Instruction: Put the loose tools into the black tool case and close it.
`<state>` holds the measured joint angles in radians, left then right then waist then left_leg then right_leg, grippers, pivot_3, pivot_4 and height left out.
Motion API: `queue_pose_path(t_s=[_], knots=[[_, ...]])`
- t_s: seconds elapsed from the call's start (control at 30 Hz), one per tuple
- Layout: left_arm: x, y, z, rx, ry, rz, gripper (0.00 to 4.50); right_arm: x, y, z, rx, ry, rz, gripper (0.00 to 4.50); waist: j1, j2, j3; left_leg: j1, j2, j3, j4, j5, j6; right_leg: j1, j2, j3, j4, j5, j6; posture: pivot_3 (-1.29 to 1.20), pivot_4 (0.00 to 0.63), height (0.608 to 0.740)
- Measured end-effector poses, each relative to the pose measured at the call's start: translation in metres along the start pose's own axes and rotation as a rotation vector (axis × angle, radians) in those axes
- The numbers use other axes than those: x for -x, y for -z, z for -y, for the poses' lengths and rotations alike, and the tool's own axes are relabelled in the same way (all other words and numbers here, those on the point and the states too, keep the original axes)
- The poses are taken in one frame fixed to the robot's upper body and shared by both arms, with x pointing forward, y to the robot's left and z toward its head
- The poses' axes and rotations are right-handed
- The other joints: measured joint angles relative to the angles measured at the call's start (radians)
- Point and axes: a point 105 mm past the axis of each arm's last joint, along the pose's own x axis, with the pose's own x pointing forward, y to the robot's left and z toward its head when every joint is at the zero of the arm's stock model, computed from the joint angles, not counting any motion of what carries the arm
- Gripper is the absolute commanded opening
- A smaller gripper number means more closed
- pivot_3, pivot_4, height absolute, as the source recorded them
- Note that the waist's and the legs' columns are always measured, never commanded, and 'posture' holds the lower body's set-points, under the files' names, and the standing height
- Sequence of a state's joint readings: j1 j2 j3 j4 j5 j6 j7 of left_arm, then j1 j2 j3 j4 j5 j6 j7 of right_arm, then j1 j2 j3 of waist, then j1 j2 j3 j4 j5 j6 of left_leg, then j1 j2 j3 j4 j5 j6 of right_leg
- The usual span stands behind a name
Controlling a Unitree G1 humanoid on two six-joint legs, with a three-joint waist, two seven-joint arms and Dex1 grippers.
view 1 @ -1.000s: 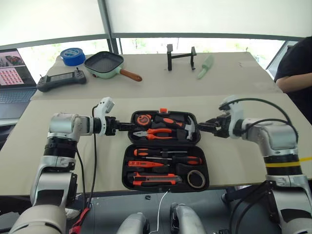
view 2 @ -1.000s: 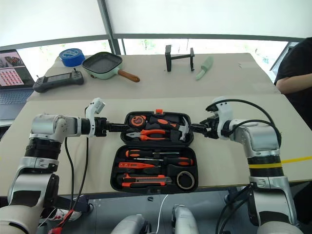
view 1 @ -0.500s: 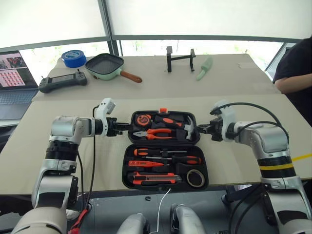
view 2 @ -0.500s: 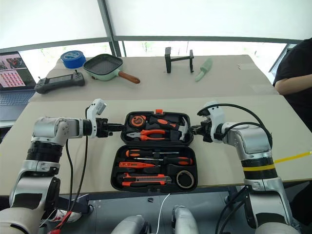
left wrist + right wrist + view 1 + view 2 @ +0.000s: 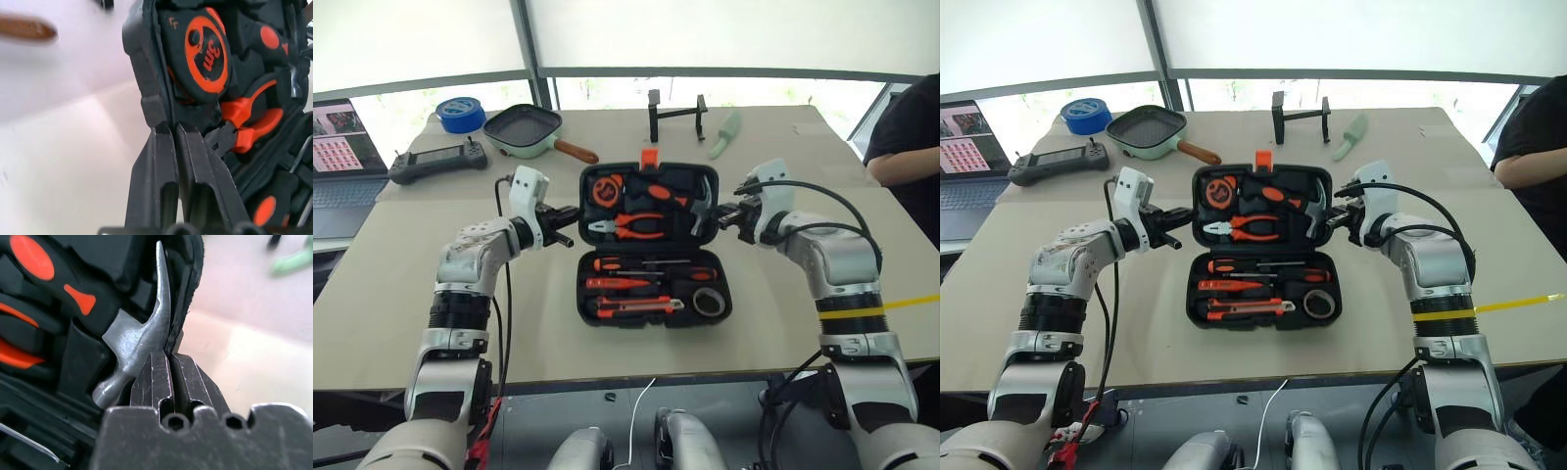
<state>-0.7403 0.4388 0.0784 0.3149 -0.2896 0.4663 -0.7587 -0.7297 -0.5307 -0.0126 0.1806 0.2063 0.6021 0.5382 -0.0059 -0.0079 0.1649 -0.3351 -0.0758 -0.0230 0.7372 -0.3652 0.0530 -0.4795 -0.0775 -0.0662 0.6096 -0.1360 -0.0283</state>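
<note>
Black tool case (image 5: 651,245) open, lid half raised, tools nested.

A black moulded-plastic tool case (image 5: 651,245) with a matt, lightly grained shell holds a hammer with a dull grey brushed-metal head (image 5: 139,333) and glossy orange-and-black plastic-handled pliers (image 5: 634,226) — all on a matt beige, cloth-like table cover (image 5: 391,284).

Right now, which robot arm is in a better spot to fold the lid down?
Neither: it likely takes both. The left gripper is shut on the lid's left edge, the right gripper on its right edge, and the lid is raised above the black tool case.
</note>
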Motion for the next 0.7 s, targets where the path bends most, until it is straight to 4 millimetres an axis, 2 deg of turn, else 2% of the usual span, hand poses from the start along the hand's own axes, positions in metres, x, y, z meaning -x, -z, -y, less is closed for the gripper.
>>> queue_pose_path(t_s=[0.1, 0.2, 0.27, 0.37, 0.43, 0.5, 0.53, 0.57, 0.6, 0.63, 0.67, 0.7], knots=[[0.01, 0.012, 0.009, -0.14, 0.012, 0.027, 0.01, 0.01, 0.006, -0.008, 0.094, -0.003, 0.069, 0.0, -0.008, 0.0, 0.0, 0.001, 0.0, 0.0, -0.002, 0.0, 0.0, -0.001, 0.0, -0.002, -0.001, 0.0, 0.0, 0.0, 0.15, 0.74], [0.02, 0.016, 0.017, -0.274, 0.02, 0.06, 0.01, 0.021, 0.012, -0.013, 0.178, 0.015, 0.129, 0.0, -0.007, 0.0, 0.0, 0.002, -0.001, 0.0, -0.003, 0.0, 0.0, 0.003, 0.0, -0.002, -0.004, 0.0, 0.0, 0.0, 0.15, 0.74], [0.025, 0.021, 0.021, -0.339, 0.021, 0.072, 0.01, 0.027, 0.018, -0.017, 0.21, 0.022, 0.151, 0.0, -0.005, 0.0, -0.001, 0.007, 0.0, 0.0, -0.004, 0.0, 0.0, 0.008, 0.001, -0.001, -0.011, 0.0, 0.0, 0.0, 0.15, 0.74], [0.033, 0.03, 0.028, -0.423, 0.002, 0.09, 0.01, 0.04, 0.034, -0.023, 0.286, 0.047, 0.188, 0.0, 0.004, 0.001, -0.002, 0.023, 0.002, 0.0, -0.01, 0.0, -0.001, 0.023, 0.002, 0.003, -0.015, -0.001, 0.001, 0.0, 0.15, 0.74], [0.039, 0.037, 0.034, -0.432, -0.004, 0.095, 0.01, 0.052, 0.044, -0.03, 0.338, 0.051, 0.222, 0.0, 0.008, 0.001, -0.002, 0.025, 0.002, 0.0, -0.012, 0.0, -0.001, 0.024, 0.002, 0.005, -0.015, -0.001, 0.001, 0.0, 0.15, 0.74], [0.044, 0.04, 0.04, -0.429, -0.003, 0.095, 0.69, 0.065, 0.053, -0.035, 0.384, 0.035, 0.239, 0.72, 0.011, 0.001, -0.002, 0.025, 0.003, 0.001, -0.013, 0.0, 0.0, 0.023, 0.003, 0.006, -0.014, -0.001, 0.001, 0.0, 0.15, 0.74], [0.047, 0.043, 0.041, -0.415, -0.001, 0.082, 0.89, 0.072, 0.056, -0.036, 0.398, 0.022, 0.23, 0.92, 0.013, 0.001, -0.002, 0.025, 0.003, 0.001, -0.013, 0.0, 0.0, 0.022, 0.003, 0.007, -0.014, -0.001, 0.001, 0.0, 0.15, 0.74], [0.053, 0.047, 0.042, -0.387, -0.002, 0.062, 1.31, 0.08, 0.065, -0.036, 0.39, 0.009, 0.201, 1.28, 0.013, 0.001, -0.002, 0.025, 0.003, 0.001, -0.014, 0.0, 0.0, 0.022, 0.003, 0.007, -0.015, -0.001, 0.001, 0.0, 0.15, 0.74], [0.065, 0.054, 0.042, -0.348, 0.005, 0.016, 1.69, 0.093, 0.076, -0.036, 0.355, -0.009, 0.151, 1.62, 0.013, 0.001, -0.002, 0.024, 0.003, 0.002, -0.015, 0.0, 0.0, 0.02, 0.003, 0.007, -0.015, -0.001, 0.001, 0.0, 0.15, 0.74], [0.073, 0.057, 0.04, -0.332, 0.002, -0.014, 1.92, 0.099, 0.082, -0.035, 0.339, -0.014, 0.12, 1.86, 0.014, 0.001, -0.002, 0.022, 0.003, 0.002, -0.016, 0.0, 0.0, 0.019, 0.003, 0.007, -0.015, -0.001, 0.001, 0.0, 0.15, 0.74], [0.085, 0.057, 0.038, -0.276, 0.017, -0.055, 2.39, 0.11, 0.084, -0.031, 0.29, -0.035, 0.083, 2.27, 0.013, 0.001, -0.002, 0.02, 0.003, 0.002, -0.015, 0.0, 0.0, 0.017, 0.003, 0.007, -0.015, -0.001, 0.001, 0.0, 0.15, 0.74], [0.089, 0.055, 0.039, -0.263, 0.031, -0.066, 2.53, 0.115, 0.083, -0.031, 0.284, -0.05, 0.073, 2.28, 0.012, 0.001, -0.002, 0.018, 0.003, 0.002, -0.014, 0.0, 0.001, 0.016, 0.003, 0.007, -0.015, -0.001, 0.001, 0.0, 0.15, 0.74]])
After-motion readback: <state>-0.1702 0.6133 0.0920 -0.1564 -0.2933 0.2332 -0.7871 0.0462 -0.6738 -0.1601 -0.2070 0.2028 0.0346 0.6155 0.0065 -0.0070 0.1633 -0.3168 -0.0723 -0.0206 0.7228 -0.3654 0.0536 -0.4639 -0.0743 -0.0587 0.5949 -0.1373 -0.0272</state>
